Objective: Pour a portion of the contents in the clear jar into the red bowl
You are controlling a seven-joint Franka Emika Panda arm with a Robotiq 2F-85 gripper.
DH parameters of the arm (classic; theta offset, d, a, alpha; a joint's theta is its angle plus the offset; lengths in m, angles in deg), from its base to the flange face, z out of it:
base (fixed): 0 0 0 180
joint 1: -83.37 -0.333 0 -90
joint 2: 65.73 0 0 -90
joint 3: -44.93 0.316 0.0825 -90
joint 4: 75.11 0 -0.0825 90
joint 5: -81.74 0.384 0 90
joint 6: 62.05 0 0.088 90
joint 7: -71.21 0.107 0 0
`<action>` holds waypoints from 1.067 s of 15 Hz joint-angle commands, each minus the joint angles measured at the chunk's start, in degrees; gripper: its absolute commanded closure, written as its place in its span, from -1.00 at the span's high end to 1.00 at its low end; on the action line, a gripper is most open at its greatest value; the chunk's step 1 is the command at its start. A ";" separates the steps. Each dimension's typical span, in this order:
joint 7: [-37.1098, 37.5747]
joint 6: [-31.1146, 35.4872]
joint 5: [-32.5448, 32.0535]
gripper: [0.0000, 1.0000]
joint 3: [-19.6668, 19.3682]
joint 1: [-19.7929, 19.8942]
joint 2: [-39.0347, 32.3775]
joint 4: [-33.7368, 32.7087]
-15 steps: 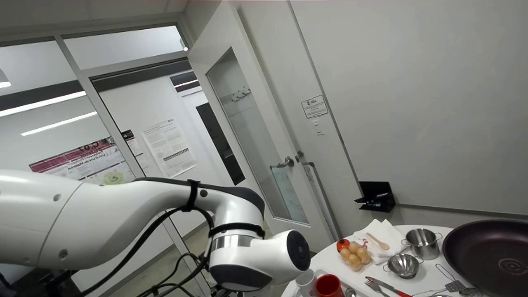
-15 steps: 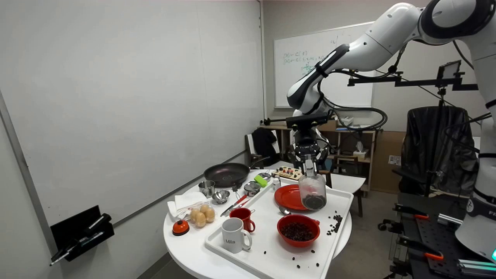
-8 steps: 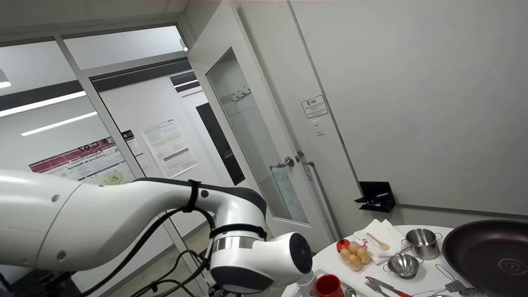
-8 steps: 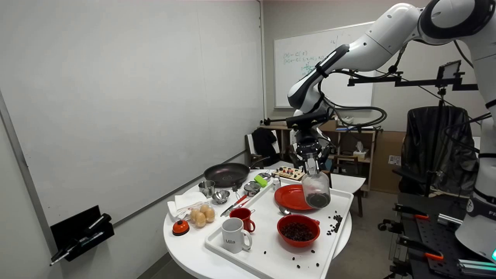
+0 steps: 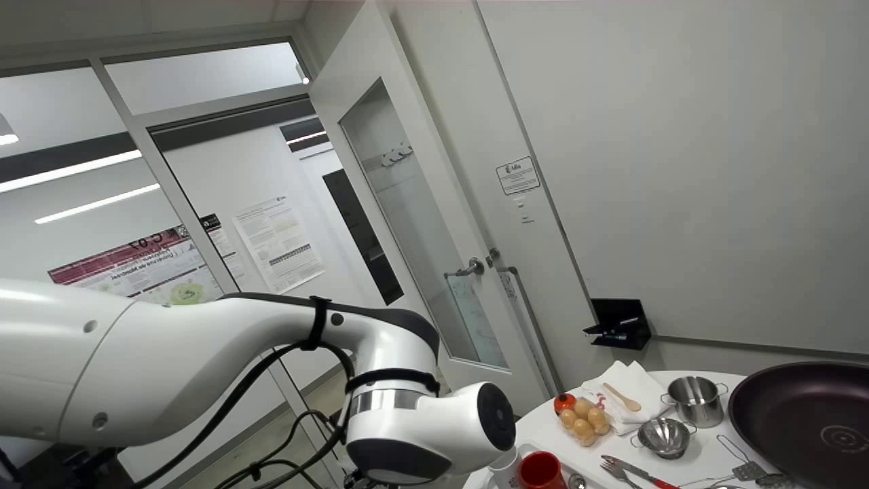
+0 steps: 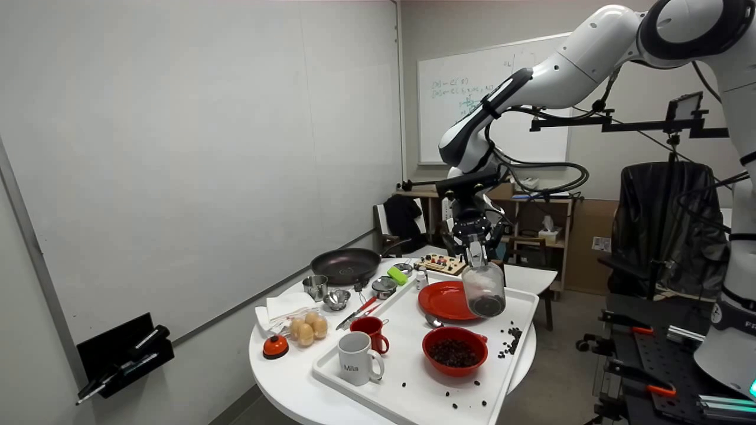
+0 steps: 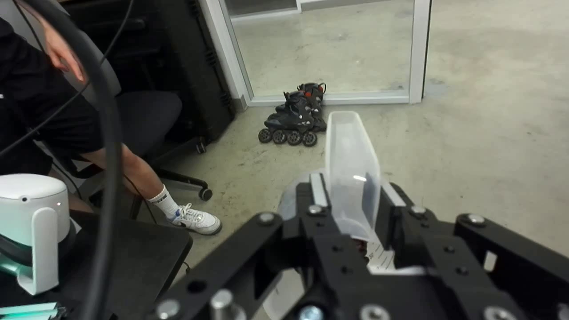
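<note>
My gripper (image 6: 474,251) is shut on the handle of the clear jar (image 6: 484,286), which hangs over the far right part of the tray, beyond the red bowl (image 6: 455,370). The jar leans a little, with dark contents gathered in its lower end. In the wrist view, the fingers of the gripper (image 7: 355,192) stand on either side of the translucent handle (image 7: 349,146). Dark beans lie in the red bowl. An exterior view shows the arm's wrist (image 5: 428,428), but there jar and bowl are out of view.
The white tray (image 6: 413,398) also carries a red plate (image 6: 440,301) near the jar, a red mug (image 6: 369,333) and a white mug (image 6: 352,360). Spilled beans (image 6: 512,339) lie along its right side. A dark pan (image 6: 345,265), small steel bowls (image 6: 336,299) and eggs (image 6: 307,330) stand left of it.
The held jar has shifted slightly to the right in an exterior view, and its lean has changed a little. Over the last half second it has hardly moved. The bowl is unmoved.
</note>
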 commanded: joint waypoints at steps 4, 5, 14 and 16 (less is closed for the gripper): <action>6.29 8.38 -6.95 -0.82 -1.00 -2.03 -16.62 -21.40; 6.98 7.90 -7.29 -0.82 -0.73 -1.76 -18.76 -24.28; 10.92 -3.64 -1.17 -0.82 0.73 3.57 -27.76 -36.87; 10.15 -5.26 0.22 -0.82 0.72 4.27 -27.88 -36.35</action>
